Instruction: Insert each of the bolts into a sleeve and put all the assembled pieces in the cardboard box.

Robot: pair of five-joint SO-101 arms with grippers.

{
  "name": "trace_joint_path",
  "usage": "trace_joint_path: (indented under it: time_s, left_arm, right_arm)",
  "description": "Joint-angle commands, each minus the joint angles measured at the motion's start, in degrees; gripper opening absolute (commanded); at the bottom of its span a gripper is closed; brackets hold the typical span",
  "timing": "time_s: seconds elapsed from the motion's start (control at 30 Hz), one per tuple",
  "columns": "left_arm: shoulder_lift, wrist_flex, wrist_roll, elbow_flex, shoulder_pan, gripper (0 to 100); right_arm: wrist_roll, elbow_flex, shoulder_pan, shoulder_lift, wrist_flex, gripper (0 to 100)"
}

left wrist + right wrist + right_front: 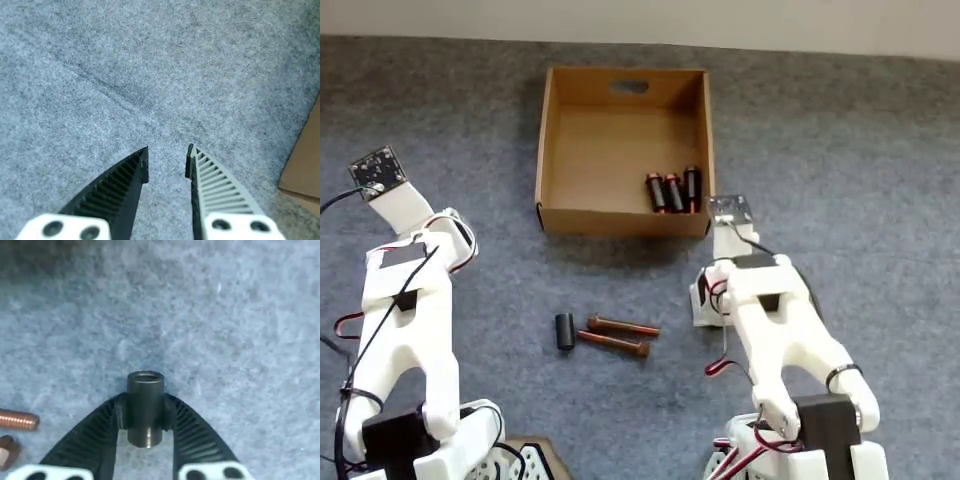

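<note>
The cardboard box [550, 150] stands at the far middle of the table, with three assembled pieces [672, 190] lying in its front right corner. Two copper bolts [618, 335] lie side by side on the grey carpet in front of the box, and a loose black sleeve [564, 331] lies just left of them. My right gripper [145, 401] is shut on another black sleeve [145, 390], lying flat on the carpet to the right of the bolts; a bolt's tip [17, 419] shows nearby. Over bare carpet left of the box, my left gripper [166, 155] is open and holds nothing.
A corner of the box [305, 165] shows near the left gripper. The right arm [770, 300] stands close to the box's front right corner. Grey carpet covers the whole table.
</note>
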State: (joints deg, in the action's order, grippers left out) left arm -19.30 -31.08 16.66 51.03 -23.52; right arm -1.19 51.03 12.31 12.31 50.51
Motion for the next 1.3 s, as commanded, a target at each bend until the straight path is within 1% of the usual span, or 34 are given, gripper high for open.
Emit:
trace_joint_path:
  time_s: [0.0,0.17,0.3,0.6,0.73,0.8,1.0,1.23,1.27]
  left_arm:
    - [-0.3,0.9,0.5,-0.6,-0.4,14]
    - [-0.3,0.9,0.5,-0.6,-0.4,14]
    - [-0.2,0.9,0.5,-0.6,-0.4,14]
    - [-0.2,0.9,0.5,-0.6,-0.4,14]
    - [-0.2,0.9,0.5,-0.6,-0.4,14]
    - [-0.2,0.9,0.5,-0.6,-0.4,14]
    - [-0.2,0.9,0.5,-0.6,-0.4,14]
    - [-0.2,0.9,0.5,-0.6,-0.4,14]
    - [-0.2,0.9,0.5,-0.6,-0.4,14]
  right_arm:
    - [0.4,-3.6,-0.5,-0.3,2.3,11.8]
    - [0.3,-8.0,-0.5,-0.4,5.8,11.9]
    - [-2.7,-11.1,-0.5,-0.8,9.2,12.2]
    - [-3.3,-10.9,-0.1,-1.0,9.0,12.4]
    - [-3.3,-10.6,3.0,-4.4,8.7,12.4]
    - [-3.3,-10.6,4.0,-7.8,6.9,12.4]
    - [-3.3,-12.2,3.9,-14.9,5.5,12.3]
    - [-3.3,-12.4,3.8,-15.0,5.4,11.8]
    - [-3.3,-12.4,3.8,-15.0,5.4,10.1]
